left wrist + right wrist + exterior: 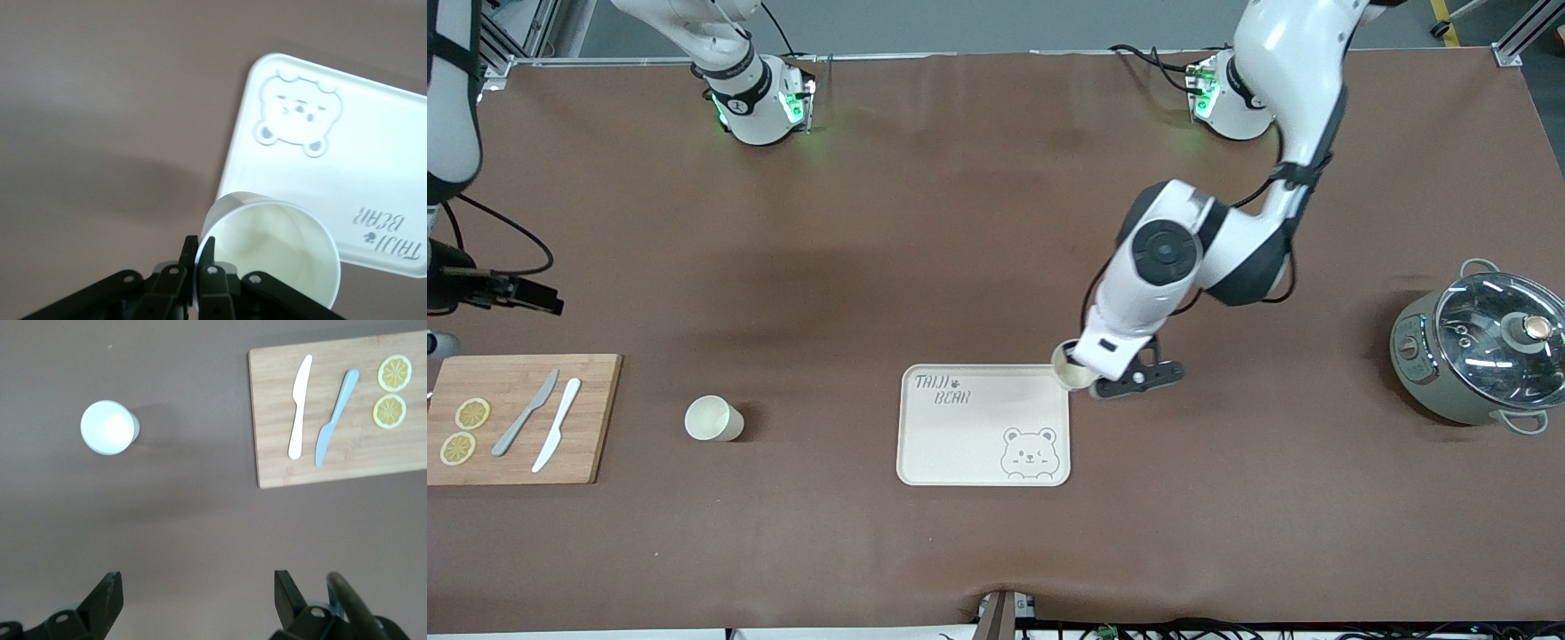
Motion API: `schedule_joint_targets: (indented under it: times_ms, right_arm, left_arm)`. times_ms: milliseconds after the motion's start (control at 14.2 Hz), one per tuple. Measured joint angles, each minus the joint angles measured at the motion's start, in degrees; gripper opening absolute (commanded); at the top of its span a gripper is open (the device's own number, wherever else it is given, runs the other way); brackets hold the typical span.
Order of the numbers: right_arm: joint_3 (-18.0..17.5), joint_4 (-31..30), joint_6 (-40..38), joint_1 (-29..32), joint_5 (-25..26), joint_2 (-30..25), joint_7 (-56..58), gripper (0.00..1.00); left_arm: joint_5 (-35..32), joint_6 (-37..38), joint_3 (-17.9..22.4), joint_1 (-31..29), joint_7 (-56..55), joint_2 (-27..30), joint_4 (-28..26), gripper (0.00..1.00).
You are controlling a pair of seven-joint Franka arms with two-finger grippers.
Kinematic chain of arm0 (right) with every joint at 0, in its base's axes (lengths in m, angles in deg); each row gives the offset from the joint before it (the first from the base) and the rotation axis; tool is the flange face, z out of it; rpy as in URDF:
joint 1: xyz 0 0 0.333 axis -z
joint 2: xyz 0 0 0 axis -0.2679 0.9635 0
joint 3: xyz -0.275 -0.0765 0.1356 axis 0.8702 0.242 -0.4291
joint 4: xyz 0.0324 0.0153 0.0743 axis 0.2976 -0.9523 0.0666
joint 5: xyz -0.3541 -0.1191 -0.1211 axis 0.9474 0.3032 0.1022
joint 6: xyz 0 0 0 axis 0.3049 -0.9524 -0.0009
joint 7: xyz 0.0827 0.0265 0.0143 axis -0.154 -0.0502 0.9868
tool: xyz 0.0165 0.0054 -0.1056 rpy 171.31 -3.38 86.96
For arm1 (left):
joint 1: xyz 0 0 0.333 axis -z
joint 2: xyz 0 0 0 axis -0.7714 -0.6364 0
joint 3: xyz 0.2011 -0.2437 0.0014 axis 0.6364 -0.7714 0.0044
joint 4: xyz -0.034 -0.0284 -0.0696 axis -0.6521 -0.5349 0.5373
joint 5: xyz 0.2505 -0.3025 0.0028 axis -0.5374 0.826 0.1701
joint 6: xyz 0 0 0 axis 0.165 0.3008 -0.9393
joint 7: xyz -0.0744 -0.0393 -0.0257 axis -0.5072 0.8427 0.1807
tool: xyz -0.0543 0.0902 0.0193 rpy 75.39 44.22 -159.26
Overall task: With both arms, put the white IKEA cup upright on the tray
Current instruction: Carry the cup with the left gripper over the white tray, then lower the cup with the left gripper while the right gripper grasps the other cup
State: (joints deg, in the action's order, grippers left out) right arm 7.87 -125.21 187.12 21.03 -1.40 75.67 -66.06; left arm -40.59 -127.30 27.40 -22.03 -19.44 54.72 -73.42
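My left gripper (pixel 1083 373) is shut on the rim of a white cup (pixel 1069 365), one finger inside and one outside. It holds the cup, tilted, over the corner of the cream "TAIJI BEAR" tray (pixel 960 444) that is toward the left arm's end. In the left wrist view the gripper (pixel 199 244) pinches the cup (pixel 280 250) above the tray (pixel 380 167). A second white cup (pixel 713 419) stands upright on the table between the tray and the cutting board; it also shows in the right wrist view (pixel 107 427). My right gripper (pixel 529 297) (pixel 193 587) is open and empty, above bare table.
A wooden cutting board (pixel 587 418) (pixel 353 463) with two knives and two lemon slices lies at the right arm's end. A lidded grey pot (pixel 1476 356) stands at the left arm's end.
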Motion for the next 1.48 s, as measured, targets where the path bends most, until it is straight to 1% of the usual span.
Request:
schedule_joint_targets:
  times_ms: [211,282,423,564,846,1057,1339,1410,1480]
  right_arm:
    - [-0.16,-3.88,7.58,0.08,-0.21,1.31,-0.01,1.0]
    - [-0.22,-4.37,9.37,0.08,-1.03,1.97,-0.03,1.0]
    - [-0.25,-4.7,12.63,0.08,-4.21,3.52,-0.03,1.0]
    - [-0.39,-4.82,16.47,0.05,-5.47,5.61,-0.02,1.0]
    - [-0.76,-4.87,23.54,-0.02,-5.65,10.4,-0.02,1.0]
    - [-0.92,-4.86,26.58,-0.25,-5.7,12.62,-0.03,1.0]
    - [-1.12,-4.88,30.26,-1.31,-5.74,15.49,-0.1,1.0]
    - [-1.14,-4.88,31.17,-1.64,-5.74,16.15,-0.11,1.0]
    - [-1.14,-4.88,32.19,-1.94,-5.75,16.78,-0.13,1.0]
  left_arm:
    - [0.0,-0.19,2.75,4.57,-2.65,-7.0,6.98,0.0]
    - [0.0,-0.35,3.32,5.58,-3.1,-8.51,8.81,0.0]
    - [0.0,-1.71,3.62,6.57,-3.31,-10.26,10.71,0.0]
    - [0.0,-4.12,3.79,6.91,-3.45,-11.39,11.18,0.0]
    - [0.0,-8.17,4.71,7.25,-3.46,-13.55,11.38,0.0]
    - [0.0,-9.94,6.63,8.72,-3.46,-15.1,11.46,0.0]
    - [0.0,-11.01,7.07,9.26,-3.46,-16.16,11.64,0.0]
    - [0.0,-11.47,7.1,9.26,-3.51,-16.24,11.65,0.47]
    - [0.0,-11.88,7.12,9.25,-3.91,-16.33,11.66,0.99]
